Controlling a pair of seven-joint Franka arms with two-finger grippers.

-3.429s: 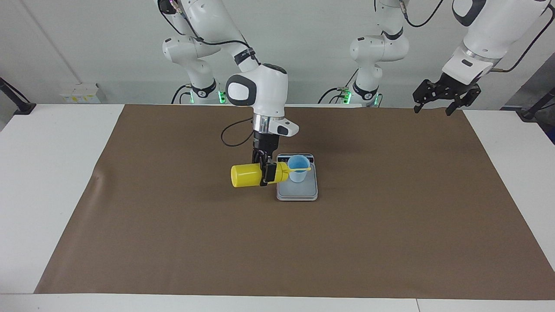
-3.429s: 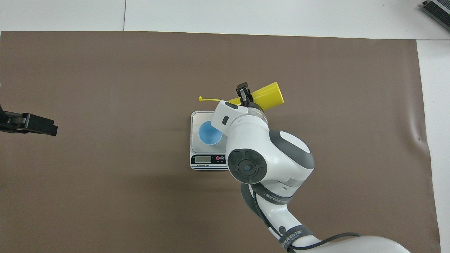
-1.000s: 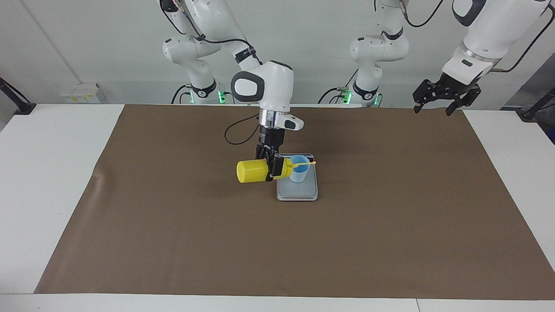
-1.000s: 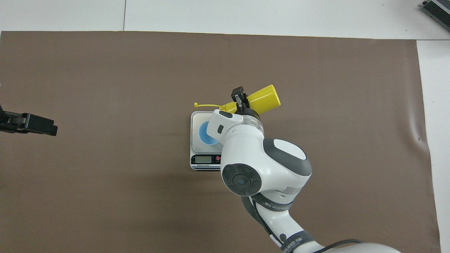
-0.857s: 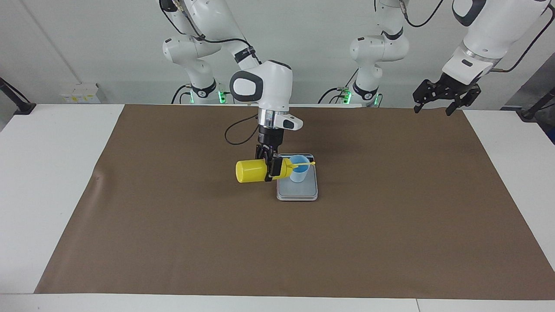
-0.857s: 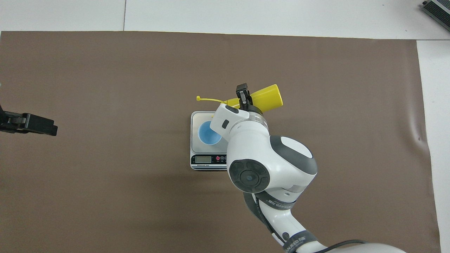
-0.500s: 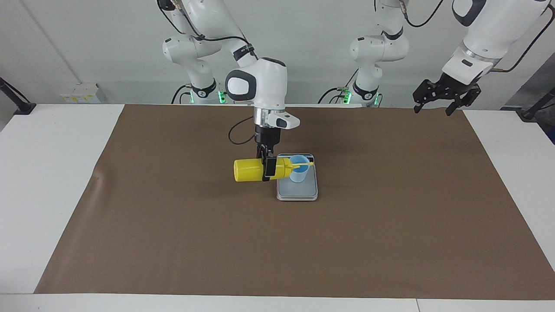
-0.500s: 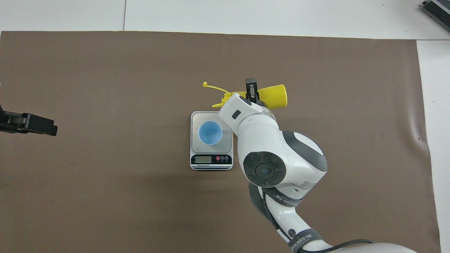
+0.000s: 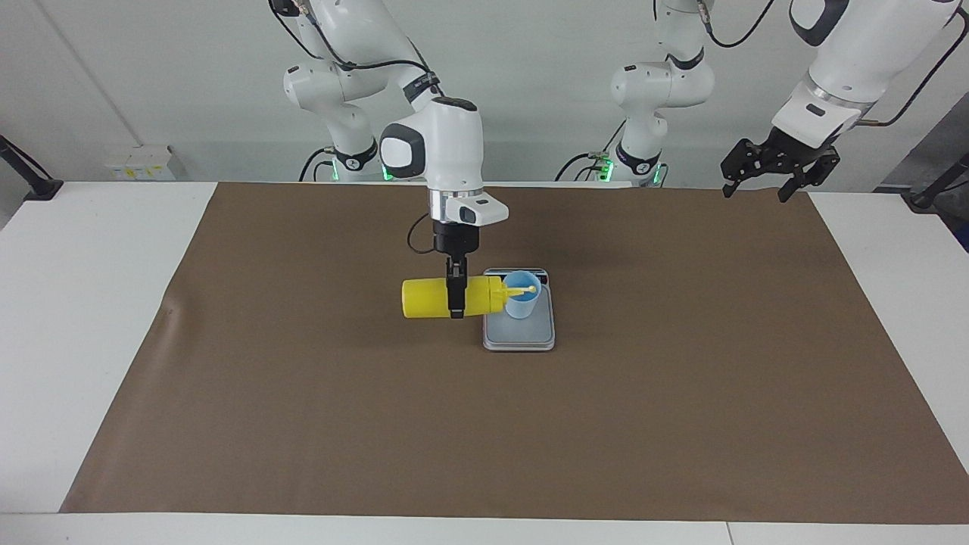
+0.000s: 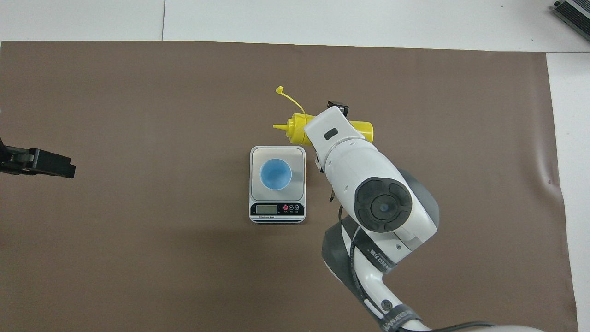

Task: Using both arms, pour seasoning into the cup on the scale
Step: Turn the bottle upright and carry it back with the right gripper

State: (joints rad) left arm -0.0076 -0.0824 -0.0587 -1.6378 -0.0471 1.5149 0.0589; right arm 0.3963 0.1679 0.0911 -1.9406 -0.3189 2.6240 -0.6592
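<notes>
Facing view: right gripper clamped round bright yellow plastic squeeze bottle, lying flat in the air, nozzle by the rim of the small light blue plastic cup. Cup sitting on flat grey scale, mid brown mat. Probably just finished pouring; cannot tell what is inside. Left gripper spread wide, holding nothing, waiting over the mat's side edge.

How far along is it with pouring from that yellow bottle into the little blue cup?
Done: the blue cup stands on the scale, and the right hand grips the yellow bottle tipped on its side, nozzle toward the cup. In hand: lifting the bottle away after pouring; whether anything has landed in the cup can't be seen. Left: turn the bottle upright, set it down. The left hand waits open over the table's edge.
</notes>
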